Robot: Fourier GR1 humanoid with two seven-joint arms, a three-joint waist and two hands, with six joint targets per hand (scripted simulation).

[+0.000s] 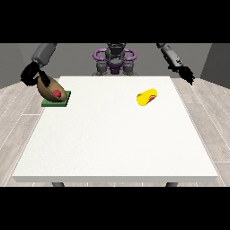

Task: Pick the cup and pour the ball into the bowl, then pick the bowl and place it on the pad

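My hand at the view's left (31, 74) gripped the rim of the brown bowl (49, 89), which hung tilted just below it with the red ball (57, 93) inside, its lower edge over the green pad (56, 100) near the table (117, 148) corner. My hand at the view's right (186, 73) hung beyond the table's edge, holding nothing, fingers relaxed. The yellow cup (147, 97) lay on its side, below that hand and inward from it.

Dark grey torso (115, 63) with purple ring-shaped shoulder brackets either side, lighter grey cylindrical arm segments, black hand at the view's left (30, 74) and black hand at the view's right (185, 73), small pale marks on the forearm at the right.
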